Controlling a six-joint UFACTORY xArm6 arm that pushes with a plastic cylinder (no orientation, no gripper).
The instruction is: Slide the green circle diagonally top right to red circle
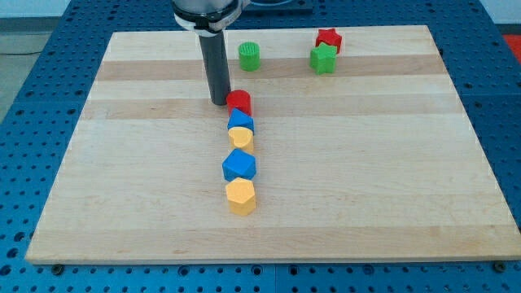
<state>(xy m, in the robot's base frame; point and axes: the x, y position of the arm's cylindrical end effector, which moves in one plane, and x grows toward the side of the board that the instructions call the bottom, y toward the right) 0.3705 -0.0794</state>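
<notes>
Just right of my tip [220, 102], touching, sits the red circle [239, 102]; the green circle [249, 55] stands well apart, up and right of it. No jaws here, just a bare rod planted on the board [391, 179].

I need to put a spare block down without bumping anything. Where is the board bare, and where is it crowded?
Bare: everything on the view's left of my tip, and the wide stretch right of the column, below the green star. Crowded: the centre column from the red circle to the lower yellow block, and the top edge around the green circle and red star.
</notes>
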